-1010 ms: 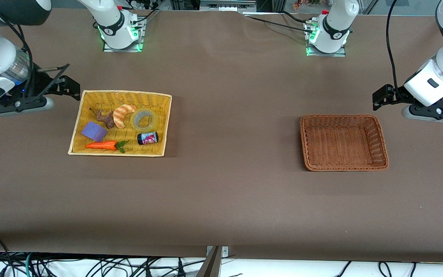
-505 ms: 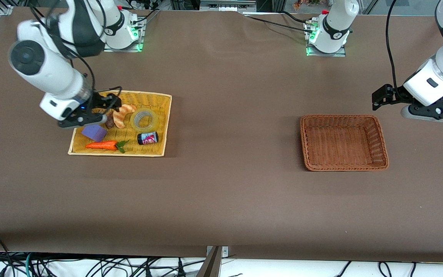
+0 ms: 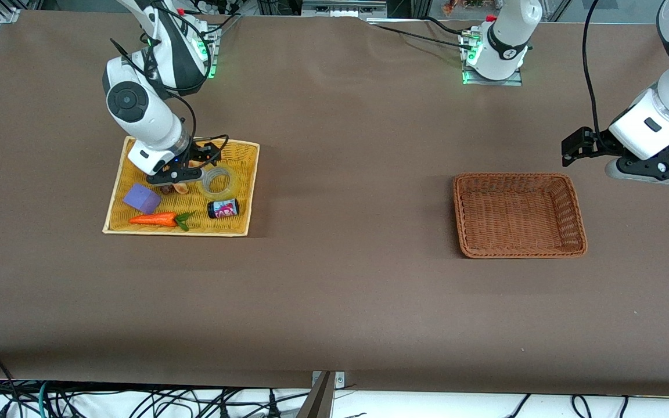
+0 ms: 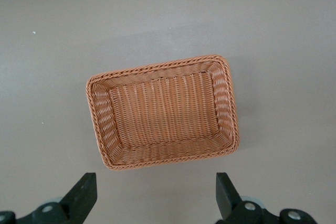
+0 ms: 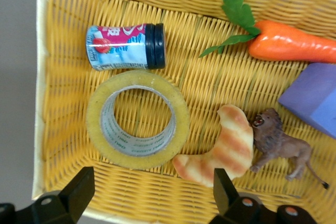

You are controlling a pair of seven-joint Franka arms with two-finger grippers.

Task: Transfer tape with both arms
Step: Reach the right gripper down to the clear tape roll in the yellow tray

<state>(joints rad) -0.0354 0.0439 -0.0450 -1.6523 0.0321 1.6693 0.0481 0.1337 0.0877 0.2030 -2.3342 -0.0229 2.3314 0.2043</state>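
The right gripper (image 3: 180,174), fingers spread, hovered over the yellow basket (image 3: 247,191), approaching the tape (image 3: 220,181); descent comes next. The left gripper (image 4: 155,200) waited open over the brown basket (image 4: 163,111).

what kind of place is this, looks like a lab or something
Most likely a robotics lab bench. Two arms are bolted to a brown-covered table, cables hang along its near edge, and toy-like props, such as the tape and a plastic carrot, sit in a yellow basket for manipulation practice.
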